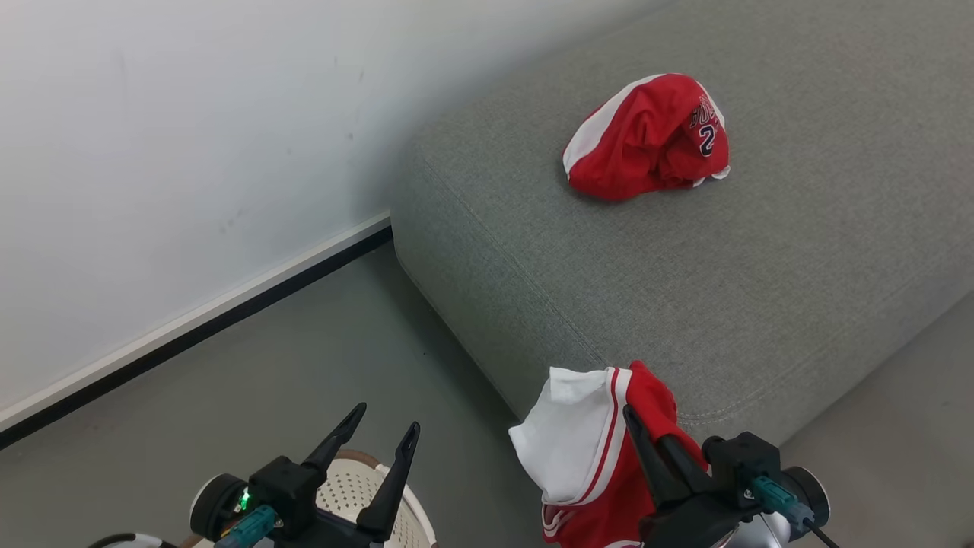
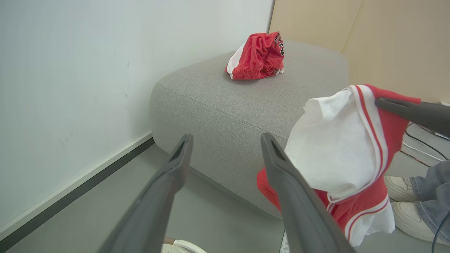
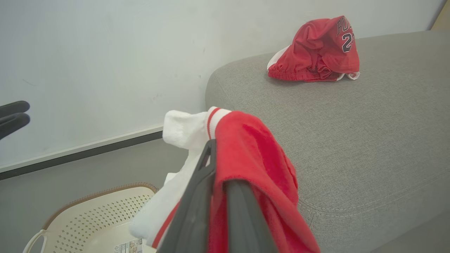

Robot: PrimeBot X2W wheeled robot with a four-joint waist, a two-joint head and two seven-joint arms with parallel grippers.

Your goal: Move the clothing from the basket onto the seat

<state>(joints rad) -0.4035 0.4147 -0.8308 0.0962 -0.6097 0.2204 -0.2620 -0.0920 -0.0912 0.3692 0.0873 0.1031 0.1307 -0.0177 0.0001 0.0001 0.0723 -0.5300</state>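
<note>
Clothing (image 1: pixel 578 449): clamped in right gripper (image 1: pixel 641 432), hanging above floor between basket (image 1: pixel 342 481) and seat (image 1: pixel 685 304) edge. Left gripper (image 1: pixel 386 420) spread, empty. Step: carry. Next, probably: extend over seat, then release beside red garment (image 1: pixel 647 141) lying there.

Red garment (image 3: pixel 313 49): "2" legible, lettering partly hidden.

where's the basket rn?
Head view, bottom left: the basket sits on the floor beneath the left gripper, left of the seat and of the shirt held by the right gripper.
</note>
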